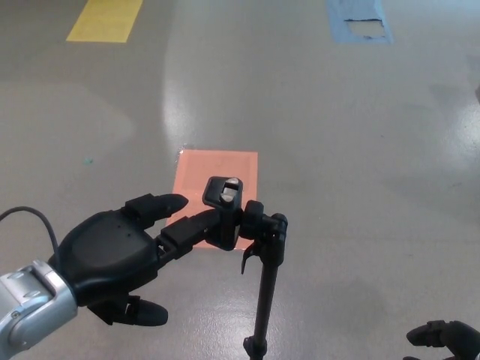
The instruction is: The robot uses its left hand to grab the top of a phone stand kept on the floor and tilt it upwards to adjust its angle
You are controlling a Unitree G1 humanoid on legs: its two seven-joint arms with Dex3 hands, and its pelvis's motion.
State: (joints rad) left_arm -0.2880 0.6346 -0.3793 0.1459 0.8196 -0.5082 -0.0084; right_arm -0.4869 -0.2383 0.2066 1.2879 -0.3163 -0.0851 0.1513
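Currently: phone stand (261, 285) upright on floor (360, 150) before orange patch (216, 171); left hand (120, 259), fingers spread, one finger against cradle (225, 210). Cradle faces upward; tilt judged nearly complete, release remaining.

Floor (360, 150): grey, glossy, pale sheen streaks. Salmon-orange square patch (216, 176) at centre of floor. Yellow marking (105, 19) top left. Blue marking (358, 19) top right, worn, pale grey patch inside. Phone stand (259, 247): black pole, black clamp head with small pale grey tab on top. Left hand (124, 251): matte black; wrist silver-grey; thin black cable behind. Right hand (442, 337): black, only part showing at lower right. Tiny spot (88, 160) on floor, possibly teal.
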